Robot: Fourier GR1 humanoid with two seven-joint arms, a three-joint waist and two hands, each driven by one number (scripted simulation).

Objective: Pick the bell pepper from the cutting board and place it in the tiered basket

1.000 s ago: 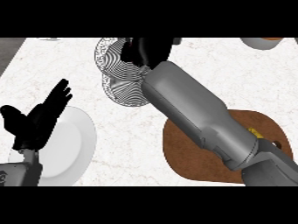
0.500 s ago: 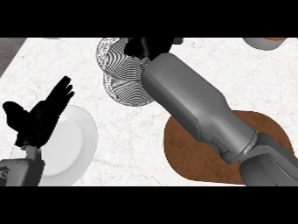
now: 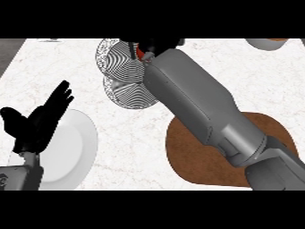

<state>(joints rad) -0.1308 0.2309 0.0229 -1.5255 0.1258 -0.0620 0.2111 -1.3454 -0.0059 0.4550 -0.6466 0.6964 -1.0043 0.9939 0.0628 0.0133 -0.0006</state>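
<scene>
Hovering R robot hand (image 3: 156, 44) over tiered basket (image 3: 125, 76), pepper (image 3: 142, 54) orientation unclear

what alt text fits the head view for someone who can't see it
The right robot hand reaches over the tiered basket, a red bell pepper just showing beneath it. The left robot hand rests open above a white plate; the brown cutting board lies right.

Right forearm (image 3: 194, 107) runs from the lower right corner diagonally up-left to the wire basket (image 3: 125, 74), crossing over its right side. Right robot hand (image 3: 156, 46) sits at the basket's top right edge, fingers curled around something red, mostly hidden. Left robot hand (image 3: 39, 120) well left and below the basket, open, fingers straight and pointing up-right, thumb spread to the left. Left forearm (image 3: 9, 176) enters at the lower left corner.
</scene>
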